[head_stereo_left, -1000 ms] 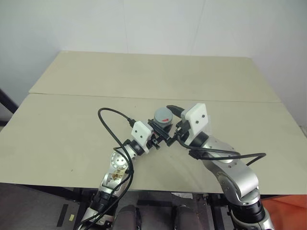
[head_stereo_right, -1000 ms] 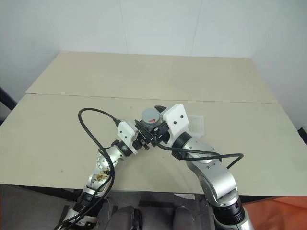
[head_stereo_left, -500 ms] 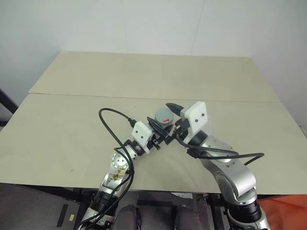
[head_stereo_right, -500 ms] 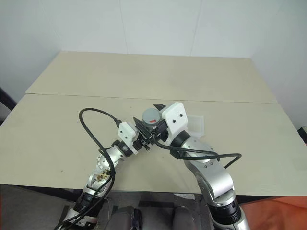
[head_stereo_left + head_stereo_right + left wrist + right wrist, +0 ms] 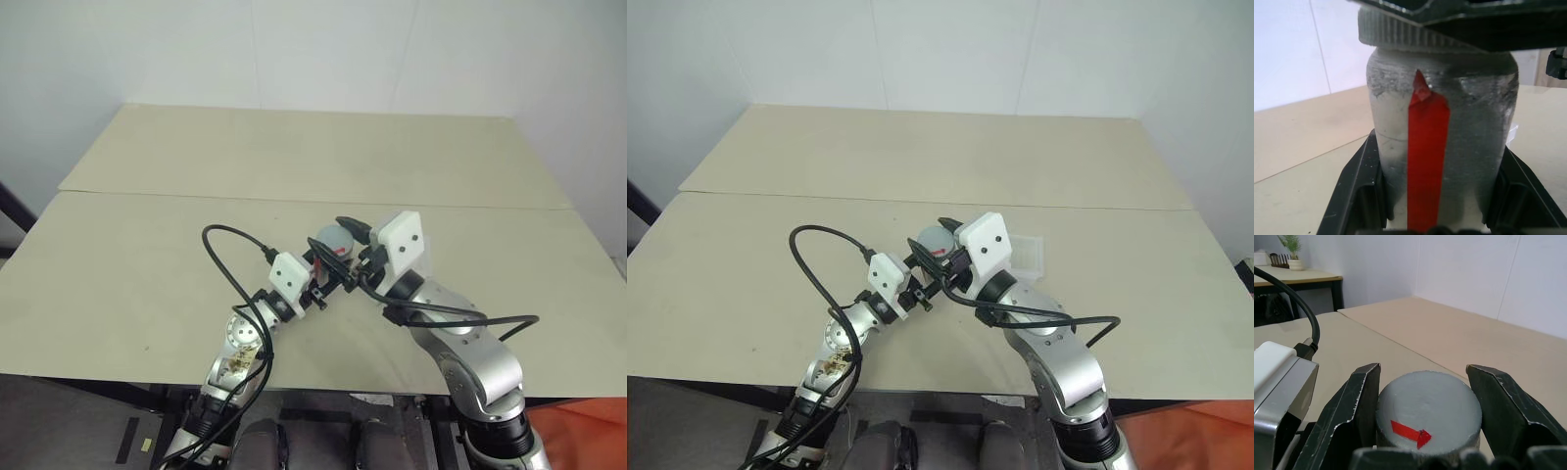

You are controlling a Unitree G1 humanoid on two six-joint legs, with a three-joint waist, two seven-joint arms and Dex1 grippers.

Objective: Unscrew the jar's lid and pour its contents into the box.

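— Black fingers of my left claw point(image 5: 1442, 196) are clamped on the jar point(image 5: 1442, 142), one on each side of its silvery body, with the red strip of the label between them. In the head views that sits at the centre of the frame, raised over the beige worktop point(image 5: 147, 245).

— And your other one?

— My right claw point(image 5: 1425, 401) is closed on the lid point(image 5: 1429, 409), a finger pressed to each side of the grey disc; its red arrow mark faces up. The lid sits on the jar's mouth.

— Where's the box?

— Just right of centre in the right eye view: the box point(image 5: 1031, 253) lies flat on the worktop beside my right wrist.
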